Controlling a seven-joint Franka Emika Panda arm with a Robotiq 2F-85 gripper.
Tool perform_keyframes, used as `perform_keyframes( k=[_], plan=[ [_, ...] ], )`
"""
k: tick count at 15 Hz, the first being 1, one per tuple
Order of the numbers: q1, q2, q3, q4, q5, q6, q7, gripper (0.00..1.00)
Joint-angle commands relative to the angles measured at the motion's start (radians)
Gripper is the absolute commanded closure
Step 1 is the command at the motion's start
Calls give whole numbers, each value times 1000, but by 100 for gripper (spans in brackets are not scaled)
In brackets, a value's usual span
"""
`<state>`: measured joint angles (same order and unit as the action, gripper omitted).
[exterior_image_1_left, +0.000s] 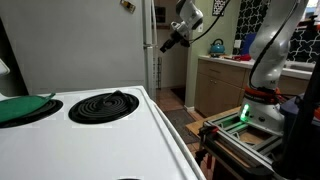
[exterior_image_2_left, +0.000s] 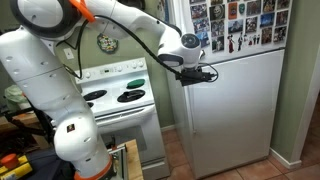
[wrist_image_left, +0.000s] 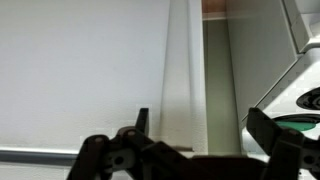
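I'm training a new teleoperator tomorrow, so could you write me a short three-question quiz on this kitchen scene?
1. True or false: the black two-finger gripper is shut.
2. Multiple choice: the gripper is nearest to A) a steel sink, B) the tall white refrigerator, C) a wooden chair.
3. Short answer: what covers the refrigerator's upper door?

Key
1. False: in the wrist view its fingers stand wide apart.
2. B.
3. Rows of colourful photographs.
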<state>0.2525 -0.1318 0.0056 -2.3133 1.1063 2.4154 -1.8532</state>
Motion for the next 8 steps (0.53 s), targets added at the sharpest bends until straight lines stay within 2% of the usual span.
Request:
perform_keyframes(
  k=[1, 8],
  plan=[
    [-42, 40, 34, 32, 80, -30, -106, 0],
    [-71, 84, 65, 66, 166, -50, -212, 0]
  ],
)
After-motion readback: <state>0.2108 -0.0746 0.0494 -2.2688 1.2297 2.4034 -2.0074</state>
